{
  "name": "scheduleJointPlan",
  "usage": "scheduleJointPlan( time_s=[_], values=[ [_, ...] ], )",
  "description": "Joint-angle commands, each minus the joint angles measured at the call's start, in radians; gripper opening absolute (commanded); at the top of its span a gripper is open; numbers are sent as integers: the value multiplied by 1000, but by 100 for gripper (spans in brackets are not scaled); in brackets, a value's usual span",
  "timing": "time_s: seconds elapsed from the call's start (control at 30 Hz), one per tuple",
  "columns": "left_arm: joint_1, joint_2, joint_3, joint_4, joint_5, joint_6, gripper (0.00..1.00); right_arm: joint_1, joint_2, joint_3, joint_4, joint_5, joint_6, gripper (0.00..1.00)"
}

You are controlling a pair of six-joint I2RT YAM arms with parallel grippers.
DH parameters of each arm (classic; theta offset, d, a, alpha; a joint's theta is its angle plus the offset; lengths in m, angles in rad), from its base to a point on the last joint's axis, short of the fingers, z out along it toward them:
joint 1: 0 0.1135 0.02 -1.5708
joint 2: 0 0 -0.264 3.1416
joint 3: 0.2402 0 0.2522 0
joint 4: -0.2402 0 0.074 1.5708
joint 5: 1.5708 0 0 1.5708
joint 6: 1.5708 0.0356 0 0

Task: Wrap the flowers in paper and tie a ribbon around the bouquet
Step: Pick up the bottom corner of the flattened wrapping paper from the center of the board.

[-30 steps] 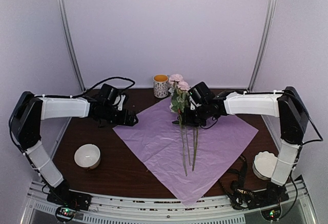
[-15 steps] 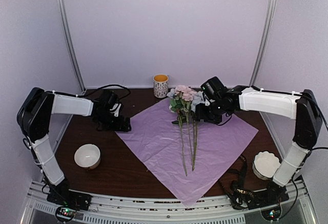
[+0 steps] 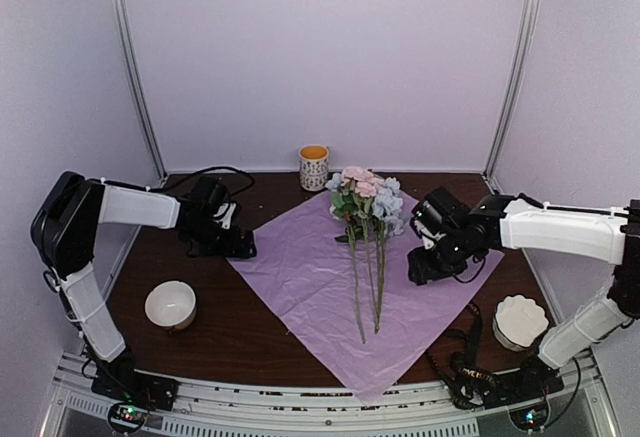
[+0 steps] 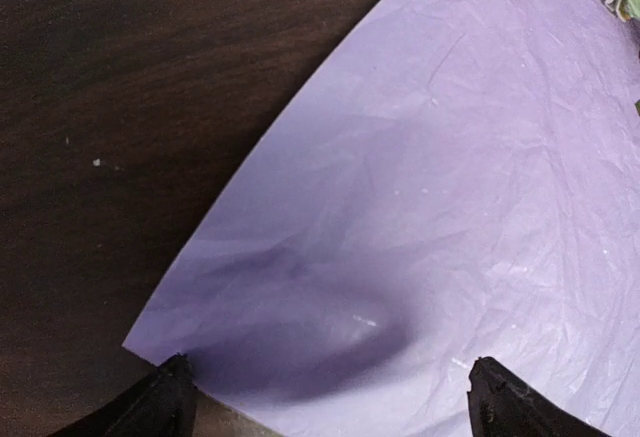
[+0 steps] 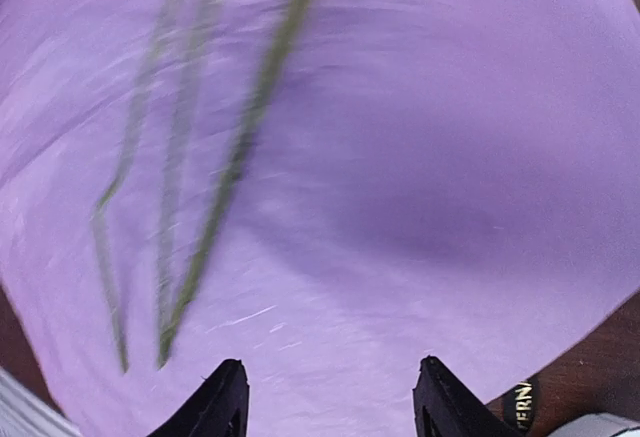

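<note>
Flowers (image 3: 365, 202) newly flat — crinkled lilac paper (image 3: 300, 267)

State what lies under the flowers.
The flowers lie on the lilac paper, stems flat across it. The dark table under that part of the paper is covered, so unseen.

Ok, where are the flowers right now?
In the top view the flowers lie mid-table on the lilac paper, blooms toward the mug at the back, stems toward the near edge; the right gripper is to their right.

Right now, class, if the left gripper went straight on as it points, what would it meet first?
Probably the paper: its corner lies just ahead of the left gripper, though depth is unclear.
</note>
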Motion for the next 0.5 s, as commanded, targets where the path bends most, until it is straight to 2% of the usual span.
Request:
scheduleJointPlan(
  time_s=[0.0, 0.17, 0.3, 0.33, 0.47],
  values=[
    [-21, -148, -35, 87, -33, 60, 98, 293, -64, 48, -74, -4, -275, 58],
    [-72, -246, -52, 141, -106, 127, 98, 545, -59, 20, -43, 12, -537, 58],
    [-88, -292, -65, 167, -73, 132, 98, 641, -17, -40, -42, -206, -853, 60],
    [-92, -304, -68, 164, -71, 139, 98, 660, 4, -47, -68, -210, -905, 60],
    [-104, -360, -113, 171, -106, 161, 98, 722, 91, -64, -137, -17, -1022, 61]
  ],
)
